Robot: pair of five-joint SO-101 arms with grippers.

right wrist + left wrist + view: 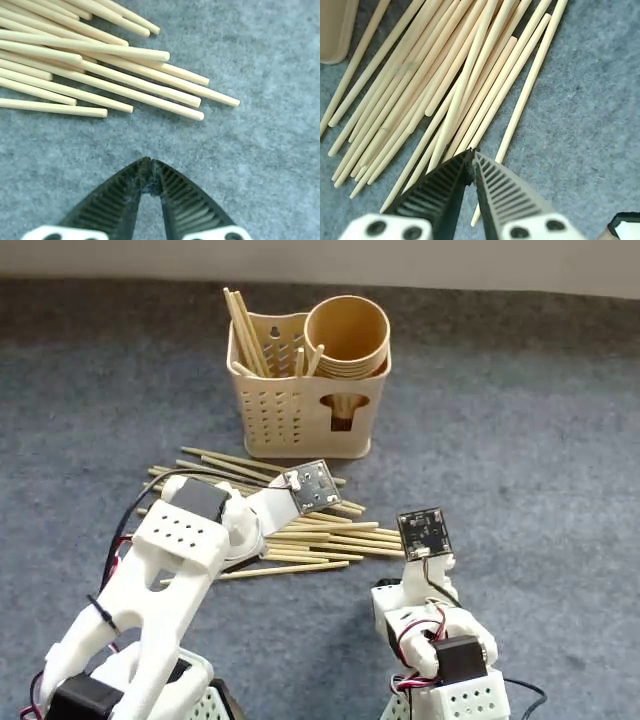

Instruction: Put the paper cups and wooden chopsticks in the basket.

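Note:
A heap of wooden chopsticks [300,530] lies on the grey carpet in front of the cream basket [290,415]. Stacked paper cups [347,335] fill the basket's right compartment, and a few chopsticks [248,335] stand upright in its left one. My left gripper [471,153] is shut with nothing between its fingers, its tips just above the near edge of the chopsticks [445,80]. My right gripper [148,163] is also shut and holds nothing. It hangs over bare carpet, a little short of the chopsticks' [115,75] right ends.
The left arm [180,550] stretches over the heap from the front left, and the right arm [435,640] stands at the front right. A corner of the basket [334,30] shows in the left wrist view. Open carpet [520,490] lies to the right of the heap.

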